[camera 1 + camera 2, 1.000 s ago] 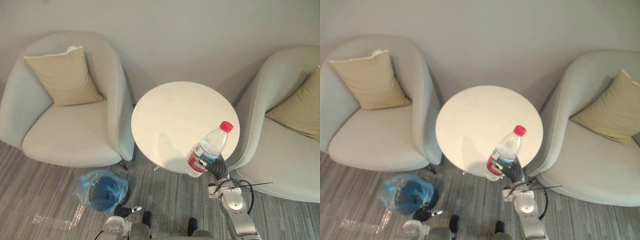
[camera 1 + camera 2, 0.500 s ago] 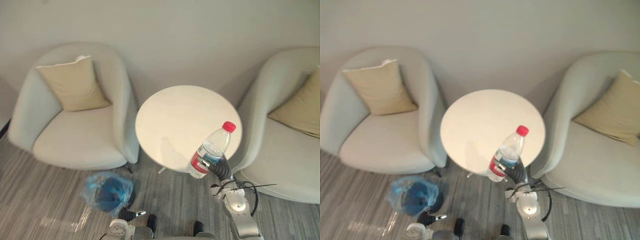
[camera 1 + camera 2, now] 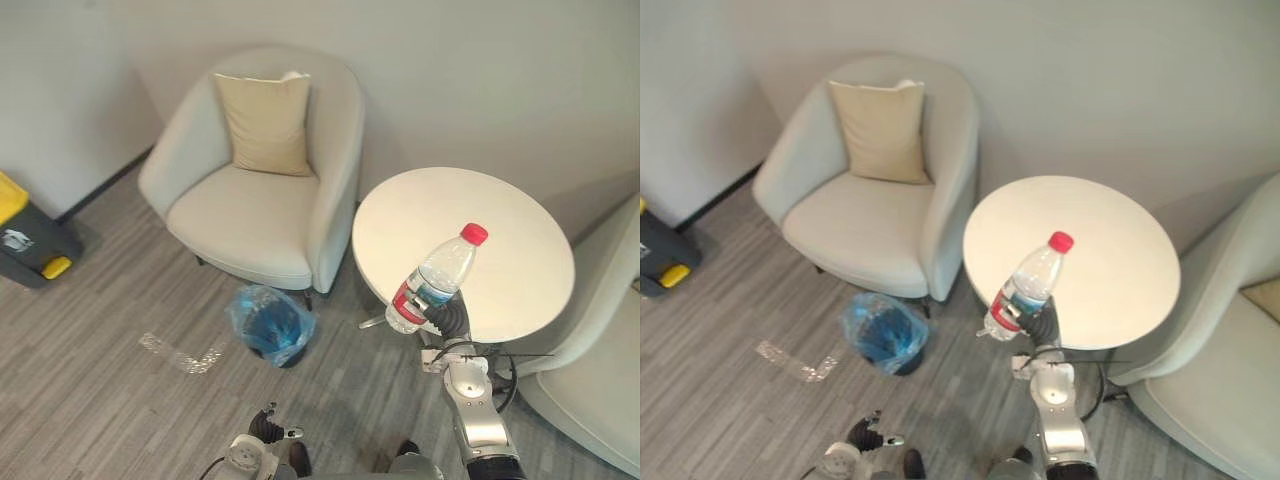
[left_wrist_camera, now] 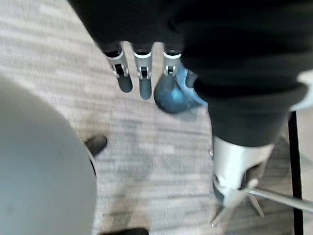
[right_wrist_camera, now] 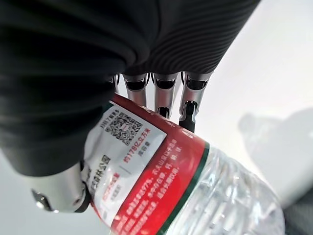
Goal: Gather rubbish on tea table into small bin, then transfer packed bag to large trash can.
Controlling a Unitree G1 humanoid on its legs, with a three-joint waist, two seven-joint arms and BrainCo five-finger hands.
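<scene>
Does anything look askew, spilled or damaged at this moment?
Nothing is spilled or damaged. The capped bottle leans only because the right hand holds it tilted by the tea table's edge. The blue-bagged small bin stands upright on the floor beside the armchair. The left hand hangs open, idle.

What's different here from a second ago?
The head camera swung toward the robot's left, bringing the large trash can into view; the furniture itself did not move. The right hand stays curled round the water bottle at the tea table's edge. The left hand hangs low, open.
</scene>
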